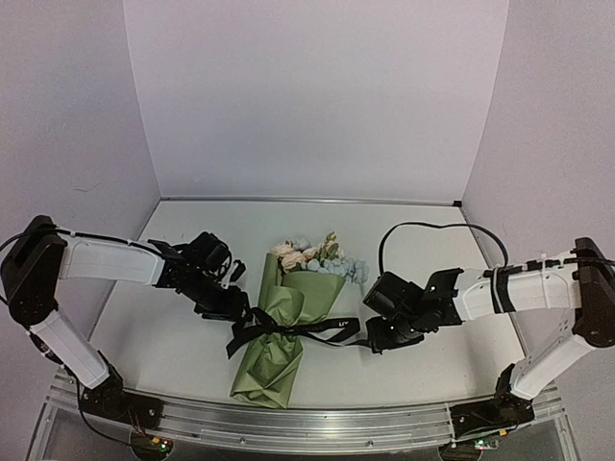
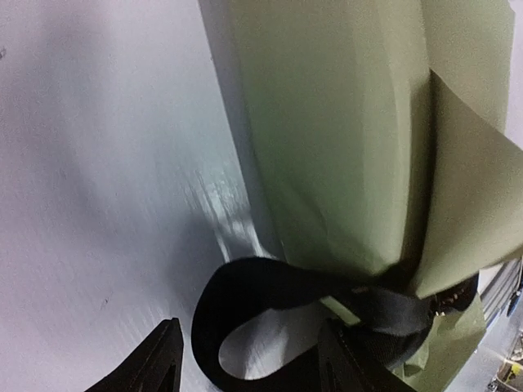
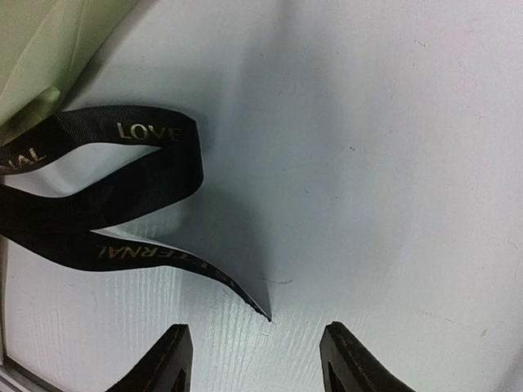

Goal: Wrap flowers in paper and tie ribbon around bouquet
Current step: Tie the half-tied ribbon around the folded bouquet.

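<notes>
Two black grippers flank a cone-shaped bouquet [image 1: 279,351] of olive-green paper lying on the white table [image 1: 173,336] in the top view: left gripper [image 1: 226,303], right gripper [image 1: 377,336]. Pink, cream and blue artificial flowers [image 1: 312,255] show at its far end, and a narrow black lettered ribbon [image 1: 298,329] crosses its waist. In the left wrist view the jaws are spread, with a ribbon loop between them. In the right wrist view the jaws are spread, and the ribbon's tail lies just ahead, untouched.

- Left arm [image 1: 106,259]: base at the near left corner of the tabletop [image 1: 413,240], elbow out over the left edge, forearm reaching in toward the middle.
- Left fingers [image 2: 159,363]: spread apart, tips low over the tabletop, angled inward and toward the near edge.
- Right arm [image 1: 524,288]: base at the near right corner, elbow over the right edge, forearm reaching inward.
- Right fingers [image 3: 167,363]: parted, tips low over the tabletop, pointing inward.
</notes>
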You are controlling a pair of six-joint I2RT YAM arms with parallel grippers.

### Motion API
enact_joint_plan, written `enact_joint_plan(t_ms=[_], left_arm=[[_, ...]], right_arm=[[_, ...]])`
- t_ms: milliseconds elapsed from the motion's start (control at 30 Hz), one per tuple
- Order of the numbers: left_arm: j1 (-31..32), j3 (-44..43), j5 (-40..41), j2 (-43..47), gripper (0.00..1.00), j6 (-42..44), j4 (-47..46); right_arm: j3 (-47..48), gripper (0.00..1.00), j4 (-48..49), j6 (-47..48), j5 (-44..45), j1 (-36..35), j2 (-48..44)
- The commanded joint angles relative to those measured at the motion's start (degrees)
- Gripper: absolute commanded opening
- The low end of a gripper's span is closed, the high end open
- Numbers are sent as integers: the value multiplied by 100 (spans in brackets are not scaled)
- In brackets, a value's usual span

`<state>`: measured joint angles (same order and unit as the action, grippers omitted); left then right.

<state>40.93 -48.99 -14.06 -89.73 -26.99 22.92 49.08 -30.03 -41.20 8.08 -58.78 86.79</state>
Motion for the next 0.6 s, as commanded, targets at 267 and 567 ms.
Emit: enact_joint_plan(t_ms=[267, 567], left_arm=[[-169, -752, 1908, -902, 48, -182, -275], [-396, -849, 2046, -985, 46, -303, -320]], right_arm=[[183, 58, -90, 35, 22, 233, 181], [295, 58, -136, 36, -65, 280, 242]])
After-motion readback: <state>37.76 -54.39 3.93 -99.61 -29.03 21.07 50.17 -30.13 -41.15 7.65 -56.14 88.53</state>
